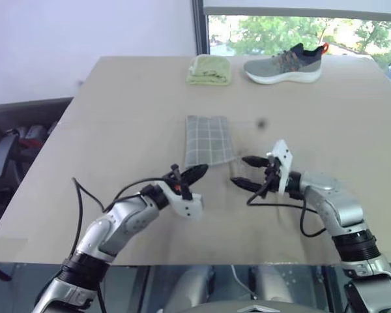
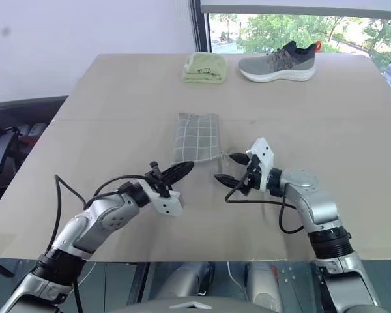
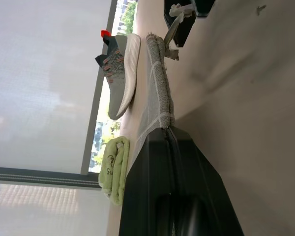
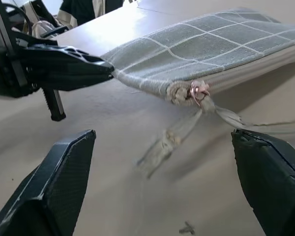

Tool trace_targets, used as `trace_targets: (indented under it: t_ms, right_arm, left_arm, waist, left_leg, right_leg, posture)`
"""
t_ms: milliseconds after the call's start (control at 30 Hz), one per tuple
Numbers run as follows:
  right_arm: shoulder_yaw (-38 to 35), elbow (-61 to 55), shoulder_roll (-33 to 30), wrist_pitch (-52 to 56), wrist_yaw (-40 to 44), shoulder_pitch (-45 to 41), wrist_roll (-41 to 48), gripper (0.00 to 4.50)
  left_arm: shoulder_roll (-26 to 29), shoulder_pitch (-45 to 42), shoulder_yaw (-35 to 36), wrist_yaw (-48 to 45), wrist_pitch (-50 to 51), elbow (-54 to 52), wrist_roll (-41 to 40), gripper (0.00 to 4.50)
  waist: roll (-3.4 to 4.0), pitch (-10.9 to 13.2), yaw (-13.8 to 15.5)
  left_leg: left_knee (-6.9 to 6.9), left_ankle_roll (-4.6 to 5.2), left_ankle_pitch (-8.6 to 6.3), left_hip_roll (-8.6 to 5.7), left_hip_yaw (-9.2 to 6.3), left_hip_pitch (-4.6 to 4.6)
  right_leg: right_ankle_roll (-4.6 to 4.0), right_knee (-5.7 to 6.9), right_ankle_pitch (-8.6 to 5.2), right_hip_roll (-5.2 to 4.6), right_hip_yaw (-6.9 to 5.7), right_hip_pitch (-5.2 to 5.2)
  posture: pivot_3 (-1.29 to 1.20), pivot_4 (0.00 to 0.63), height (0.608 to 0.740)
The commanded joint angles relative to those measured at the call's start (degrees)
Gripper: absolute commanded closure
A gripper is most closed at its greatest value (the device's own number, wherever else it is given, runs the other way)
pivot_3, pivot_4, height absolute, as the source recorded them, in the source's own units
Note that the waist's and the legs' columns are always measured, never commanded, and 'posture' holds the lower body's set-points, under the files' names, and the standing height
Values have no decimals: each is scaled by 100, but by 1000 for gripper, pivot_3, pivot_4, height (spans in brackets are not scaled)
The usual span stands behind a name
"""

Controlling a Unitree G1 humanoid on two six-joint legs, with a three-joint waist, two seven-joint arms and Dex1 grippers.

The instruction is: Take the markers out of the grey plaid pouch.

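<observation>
Pouch-opening step judged in hand. Grey plaid pouch near-left corner pinched by left gripper, fingers together. Right gripper fingers apart, near pull cord; cord to be grasped next.

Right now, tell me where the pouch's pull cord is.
The pull cord trails on the table from the grey plaid pouch's near corner, in front of the open right gripper.
</observation>
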Motion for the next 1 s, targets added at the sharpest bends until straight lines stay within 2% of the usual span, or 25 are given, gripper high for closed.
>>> trace_targets:
  t_ms: [33, 167, 267, 367, 433, 1000]
  right_arm:
    - [7, -158, -12, 69, 167, -127, 180, 1340]
    - [74, -177, -56, 27, 218, -116, 122, 3254]
    - [139, -250, -91, 68, 229, -113, 121, 4463]
    - [166, -313, -109, 87, 220, -120, 126, 4500]
    - [169, -352, -110, 91, 209, -135, 142, 4500]
    - [285, -587, 47, 223, 131, -175, 205, 4500]
  left_arm:
    - [1, 50, 159, 79, 21, -218, -90, 4500]
    - [0, 102, 187, 79, 26, -264, -85, 4500]
    - [-19, 131, 207, 59, 57, -272, -126, 4500]
    - [-55, 146, 218, 24, 67, -276, -205, 3684]
    - [-95, 97, 188, 55, 82, -256, -122, 2827]
    - [-840, -401, -277, -271, 433, -69, -125, 2827]
  waist:
    - [0, 0, 1]
    - [0, 0, 1]
    - [0, 0, 1]
    - [0, 0, -1]
    - [0, 0, 0]
    - [-1, -1, -25]
  left_leg:
    - [0, 0, 0, 0, 0, 0]
    - [0, 0, 0, 0, 0, 0]
    - [0, 0, 0, 0, 0, 0]
    - [1, 0, 0, 0, 0, 0]
    - [1, 0, 0, 0, 0, 0]
    - [10, -1, 1, 0, 0, 0]
  right_leg:
    - [0, 0, 0, 0, 0, 0]
    - [0, 0, 0, 0, -1, 0]
    - [0, 1, 0, -1, -1, 0]
    - [0, 1, 0, -1, -1, 0]
    - [0, 1, 0, -1, -1, 0]
    - [0, 6, 0, -2, 0, 1]
  posture:
    - [0, 150, 740]
    - [0, 150, 740]
    - [0, 150, 740]
    - [0, 150, 740]
    - [0, 150, 740]
    - [0, 150, 740]
